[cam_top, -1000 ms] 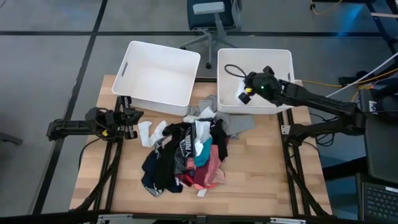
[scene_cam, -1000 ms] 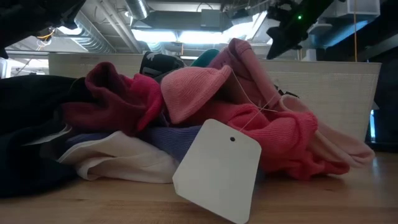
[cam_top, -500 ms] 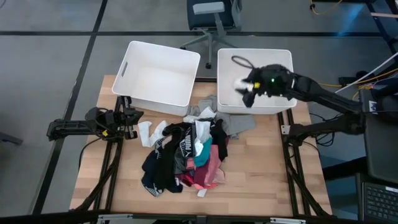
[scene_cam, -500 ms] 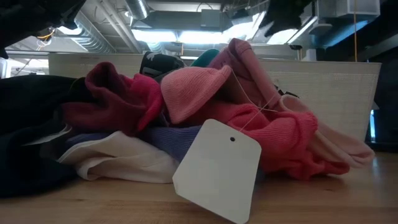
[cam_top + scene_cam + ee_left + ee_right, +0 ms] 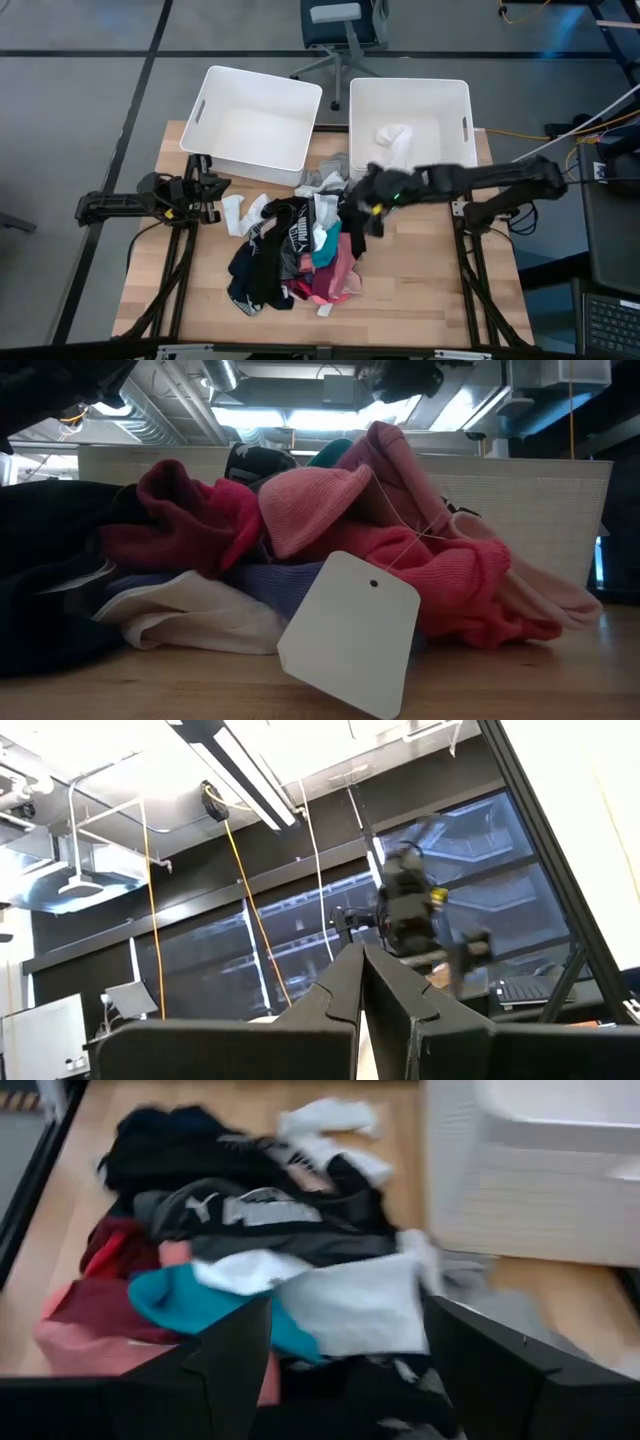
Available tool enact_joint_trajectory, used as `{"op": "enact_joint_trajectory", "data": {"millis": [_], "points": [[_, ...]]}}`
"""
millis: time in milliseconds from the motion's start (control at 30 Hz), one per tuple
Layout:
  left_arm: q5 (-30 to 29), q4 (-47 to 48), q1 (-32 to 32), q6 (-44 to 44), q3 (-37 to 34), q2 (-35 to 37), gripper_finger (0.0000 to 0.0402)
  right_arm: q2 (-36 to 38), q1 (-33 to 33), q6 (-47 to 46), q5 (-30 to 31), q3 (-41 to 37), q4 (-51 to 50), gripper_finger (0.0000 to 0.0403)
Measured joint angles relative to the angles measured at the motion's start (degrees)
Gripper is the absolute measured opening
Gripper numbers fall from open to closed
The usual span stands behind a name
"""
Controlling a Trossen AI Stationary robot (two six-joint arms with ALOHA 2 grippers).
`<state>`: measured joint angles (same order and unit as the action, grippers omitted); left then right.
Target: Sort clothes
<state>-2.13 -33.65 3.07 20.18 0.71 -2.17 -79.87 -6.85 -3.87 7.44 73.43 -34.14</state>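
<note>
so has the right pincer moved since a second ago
Yes. The right pincer left the right bin and now hangs open at the clothes pile.

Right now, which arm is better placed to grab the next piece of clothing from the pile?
Right. The right gripper hangs open over the clothes pile; the left gripper waits at the table's left edge.

You've got two white bins (image 5: 258, 120), a white garment (image 5: 393, 140) in the right one, and a pile (image 5: 295, 250) mixing black with white lettering, teal, pink, grey, maroon.
</note>
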Motion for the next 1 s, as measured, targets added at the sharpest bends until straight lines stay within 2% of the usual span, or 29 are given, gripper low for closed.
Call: {"op": "enact_joint_trajectory", "data": {"millis": [233,333,500,667,800,1000], "points": [[0.02,0.04,0.0,-0.28,0.0,-0.02,0.0004,-10.8,-3.9,2.98,0.22,-0.04,7.69,0.0264],[0.01,0.04,-0.01,-0.28,0.0,-0.02,0.0004,-14.29,-4.11,3.83,-1.68,-0.04,10.89,0.0264],[0.02,0.03,0.0,-0.26,0.0,-0.03,0.0004,-18.6,-4.07,4.55,-5.04,-0.04,14.76,0.0264],[0.02,0.0,-0.02,-0.13,0.0,-0.04,0.0004,-21.14,-4.05,5.89,-5.51,-0.04,15.27,0.0256],[0.02,0.02,0.0,0.02,0.0,-0.04,0.0004,-22.42,-4.03,5.93,-5.0,-0.04,16.67,0.0212],[0.01,0.0,0.0,0.04,0.0,-0.04,0.0004,-23.43,-4.03,8.84,-4.93,-0.02,16.6,0.0097]]}}
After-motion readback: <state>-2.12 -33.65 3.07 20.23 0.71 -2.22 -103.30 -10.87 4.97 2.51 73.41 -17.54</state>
